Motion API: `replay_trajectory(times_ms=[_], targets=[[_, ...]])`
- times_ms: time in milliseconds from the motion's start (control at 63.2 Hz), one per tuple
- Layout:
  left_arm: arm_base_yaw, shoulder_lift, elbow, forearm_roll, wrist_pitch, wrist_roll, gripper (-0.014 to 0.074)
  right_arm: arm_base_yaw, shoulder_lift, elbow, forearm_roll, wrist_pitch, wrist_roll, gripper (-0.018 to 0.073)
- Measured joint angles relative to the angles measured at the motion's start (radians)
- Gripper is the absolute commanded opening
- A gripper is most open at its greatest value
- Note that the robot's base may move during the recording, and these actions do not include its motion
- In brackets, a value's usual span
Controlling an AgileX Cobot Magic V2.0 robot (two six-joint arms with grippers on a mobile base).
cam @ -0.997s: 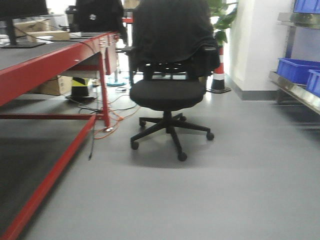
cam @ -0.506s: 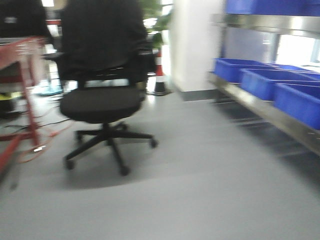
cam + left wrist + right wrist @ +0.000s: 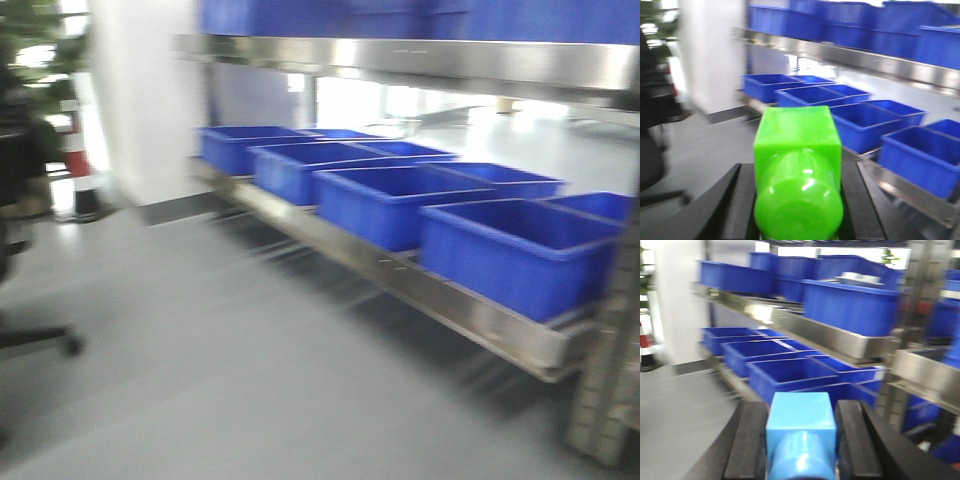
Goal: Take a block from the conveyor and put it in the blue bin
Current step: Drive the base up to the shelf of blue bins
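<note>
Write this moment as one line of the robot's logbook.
left claw: shut on green block | right claw: shut on light blue block | ahead: blue bins on steel shelf | placing: not yet done

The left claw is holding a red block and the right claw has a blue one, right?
Not quite: the left claw holds a green block, not red, as the left wrist view shows. The right claw does hold a blue block.
</note>
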Motion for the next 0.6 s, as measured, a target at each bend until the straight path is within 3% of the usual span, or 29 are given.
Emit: replay_trajectory(times_ms=[601], targets=[[0.0,0.0,0.0,0.0,0.0,0.0,-0.0111,0.0,0.0,0.0,0.0,0.0,0.0,-0.0167]])
